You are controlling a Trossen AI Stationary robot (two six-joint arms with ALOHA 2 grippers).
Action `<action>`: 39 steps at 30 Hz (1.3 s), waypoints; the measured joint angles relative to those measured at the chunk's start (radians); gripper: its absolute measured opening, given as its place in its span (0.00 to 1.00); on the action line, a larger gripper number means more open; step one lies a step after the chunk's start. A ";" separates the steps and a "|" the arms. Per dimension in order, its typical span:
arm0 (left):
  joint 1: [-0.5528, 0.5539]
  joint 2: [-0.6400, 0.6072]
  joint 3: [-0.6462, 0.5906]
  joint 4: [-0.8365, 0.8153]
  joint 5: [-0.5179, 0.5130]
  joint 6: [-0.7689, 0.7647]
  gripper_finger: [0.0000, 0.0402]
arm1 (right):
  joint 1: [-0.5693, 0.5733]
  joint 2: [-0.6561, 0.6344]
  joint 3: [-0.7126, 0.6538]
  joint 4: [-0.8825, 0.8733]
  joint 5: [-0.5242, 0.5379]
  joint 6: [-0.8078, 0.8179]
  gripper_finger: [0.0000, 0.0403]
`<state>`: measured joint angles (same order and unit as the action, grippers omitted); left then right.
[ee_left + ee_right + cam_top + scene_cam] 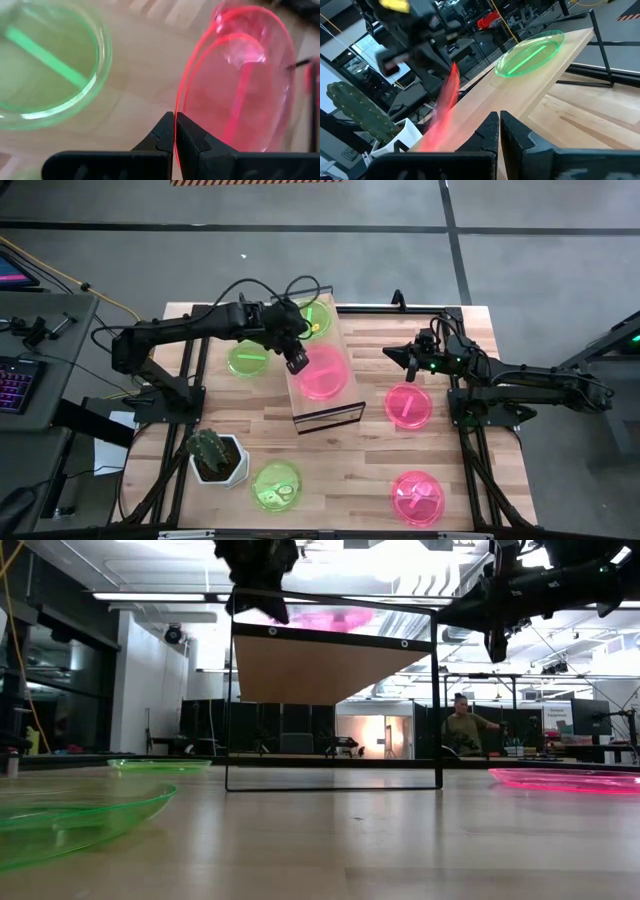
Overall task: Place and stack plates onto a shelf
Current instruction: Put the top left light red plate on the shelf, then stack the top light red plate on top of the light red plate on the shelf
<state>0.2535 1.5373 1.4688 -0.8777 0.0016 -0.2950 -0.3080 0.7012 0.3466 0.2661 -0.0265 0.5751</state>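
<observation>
Left end effector (297, 361) clamped on pink plate (323, 373) over shelf (345, 408); right end effector (392, 352) closed, empty

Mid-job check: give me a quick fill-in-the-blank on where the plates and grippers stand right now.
1. The left gripper is shut on the rim of a ____ plate.
2. That plate is over the ____.
3. The plate at the shelf's far end is ____ in colour.
4. The plant near the table's front edge is a ____.

Missing words: pink; shelf; green; cactus
</observation>
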 joint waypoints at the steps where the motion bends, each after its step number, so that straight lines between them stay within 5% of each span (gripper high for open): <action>1: 0.000 0.012 -0.001 -0.009 0.003 0.000 0.00 | 0.000 0.000 0.000 0.000 0.000 0.000 0.00; 14: -0.003 0.072 0.000 0.018 0.009 0.029 0.01 | 0.000 0.000 0.000 0.000 0.000 0.011 0.00; 27: 0.020 0.067 0.000 0.032 -0.055 0.066 0.25 | 0.000 0.000 0.000 0.054 0.001 0.014 0.00; 39: 0.094 -0.152 -0.019 0.100 -0.040 0.130 0.31 | 0.000 0.005 0.001 0.342 0.001 0.070 0.00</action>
<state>0.3477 1.3849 1.4496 -0.7773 -0.0380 -0.1654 -0.3077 0.7066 0.3473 0.6077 -0.0257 0.6447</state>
